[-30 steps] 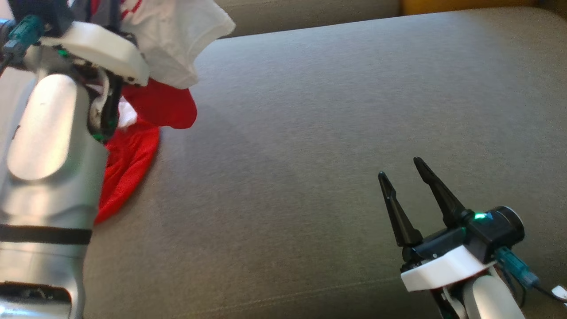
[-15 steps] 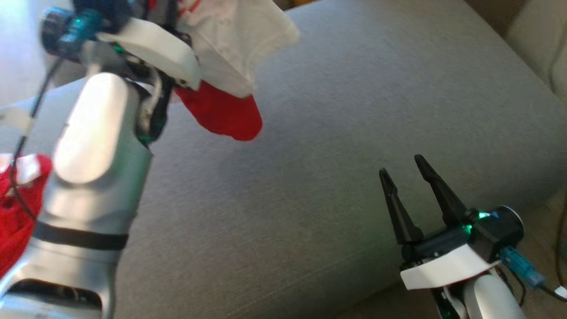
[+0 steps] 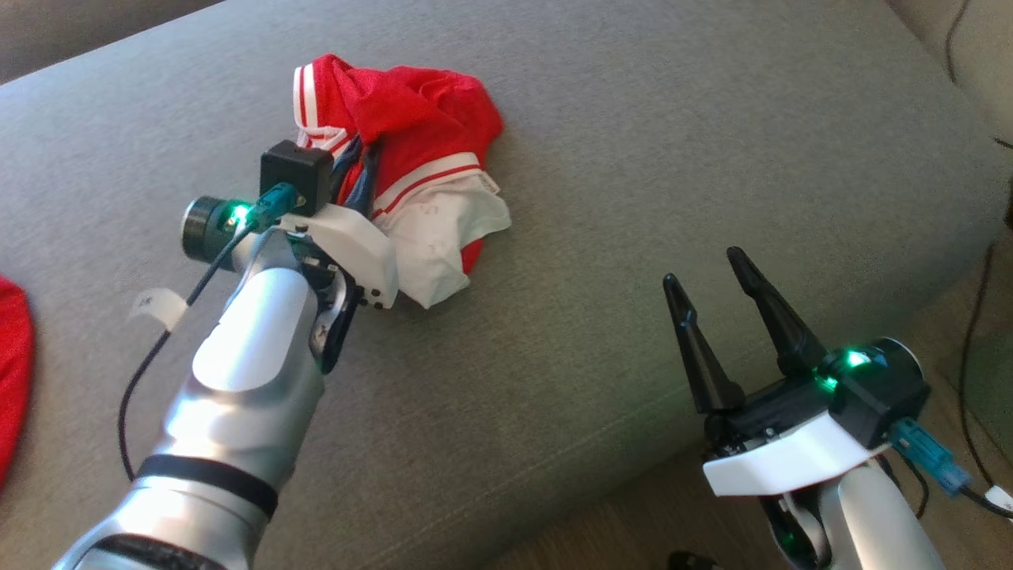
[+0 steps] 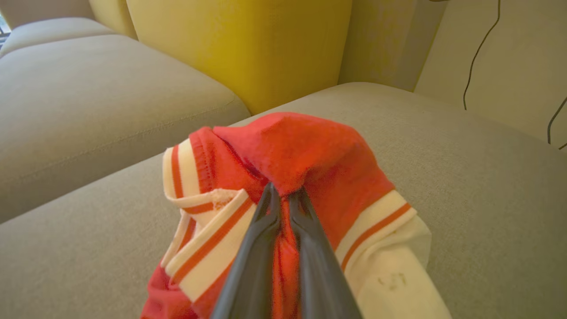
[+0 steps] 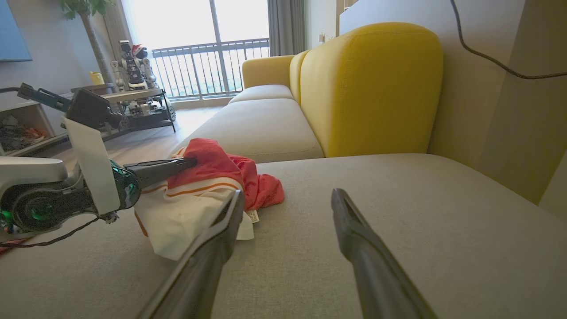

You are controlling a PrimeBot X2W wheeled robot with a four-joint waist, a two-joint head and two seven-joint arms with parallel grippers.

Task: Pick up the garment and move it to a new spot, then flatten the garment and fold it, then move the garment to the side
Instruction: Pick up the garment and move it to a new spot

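One crumpled red-and-white fabric garment (image 3: 427,134) lies on the grey fabric sofa cushion (image 3: 633,158), long axis running away from the robot, white end nearest, pinched by the nearly closed left gripper (image 4: 285,191), while the second, right gripper (image 3: 703,264) hovers spread wide and empty.

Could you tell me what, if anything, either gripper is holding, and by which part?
The left gripper pinches a raised red fold of the garment; the right gripper is open and empty.
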